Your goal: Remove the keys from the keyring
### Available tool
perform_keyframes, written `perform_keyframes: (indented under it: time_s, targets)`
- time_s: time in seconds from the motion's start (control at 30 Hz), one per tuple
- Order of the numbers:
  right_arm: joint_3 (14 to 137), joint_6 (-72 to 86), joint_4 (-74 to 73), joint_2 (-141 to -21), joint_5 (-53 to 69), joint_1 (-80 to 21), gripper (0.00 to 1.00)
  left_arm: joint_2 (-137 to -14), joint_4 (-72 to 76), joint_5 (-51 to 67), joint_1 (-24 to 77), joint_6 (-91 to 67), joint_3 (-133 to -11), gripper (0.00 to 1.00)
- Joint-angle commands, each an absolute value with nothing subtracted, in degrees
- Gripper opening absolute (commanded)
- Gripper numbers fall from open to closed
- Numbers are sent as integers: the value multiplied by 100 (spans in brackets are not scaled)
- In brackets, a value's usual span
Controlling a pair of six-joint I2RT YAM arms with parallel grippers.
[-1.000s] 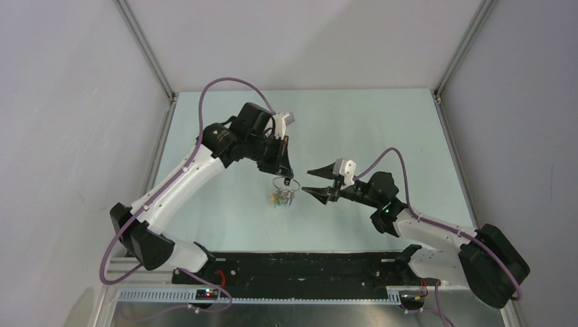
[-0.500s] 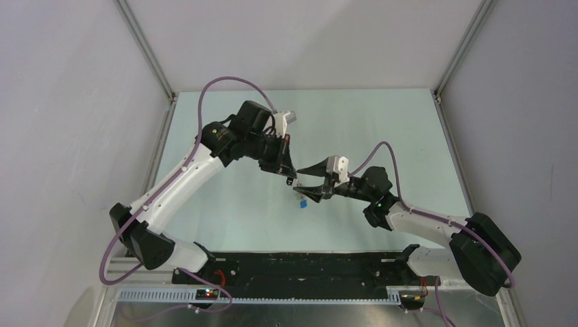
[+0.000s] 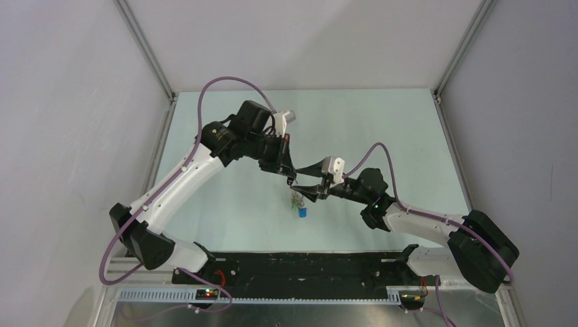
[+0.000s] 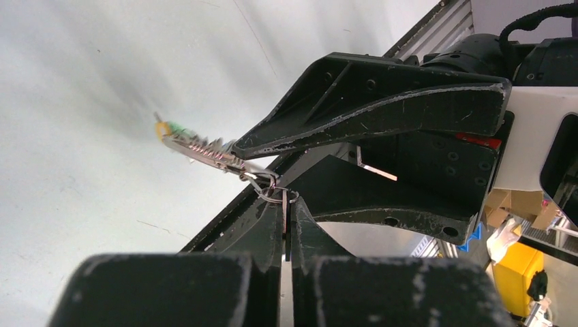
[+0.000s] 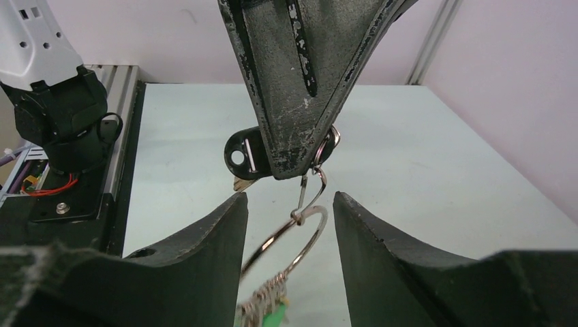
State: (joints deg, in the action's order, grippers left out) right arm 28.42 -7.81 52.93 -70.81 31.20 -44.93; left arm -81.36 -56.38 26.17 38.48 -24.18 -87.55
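The left hand (image 3: 289, 177) is high above the surface (image 3: 382, 129), its fingers pressed together. It seems to pinch a black key (image 5: 238, 158), whose head sticks out at the side. I judge it holds the bunch in the air so that the other hand can come to it freely. Under it, a small hook carries the keyring (image 5: 271, 240), which hangs down with the other keys (image 3: 298, 204) at its lowest part, a blue one the lowest. The right hand (image 5: 290, 199) is spread, one finger at each side of the keyring and not touching it. This placing probably prepares a grip on the wire, to pull it against the left hand.
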Motion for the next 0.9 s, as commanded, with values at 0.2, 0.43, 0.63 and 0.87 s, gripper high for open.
perform_keyframes:
  time_s: [0.2,0.43,0.63,0.87]
  targets:
    - [3076,-932,5545,-7115,2844,-4559,47,-8041,-5541,2809,3820,-2648,-9066,0]
    - [3076,-886,5818,-7256,2647,-4606,40,-7998,-5546,2848,3819,-2683,-9069,0]
    - [3076,-817,6007,-7361,2583,-4636,38,-7974,-5539,2886,3815,-2717,-9043,0]
    - [3076,-776,6048,-7357,2696,-4640,23,-7952,-5546,2900,3818,-2724,-9013,0]
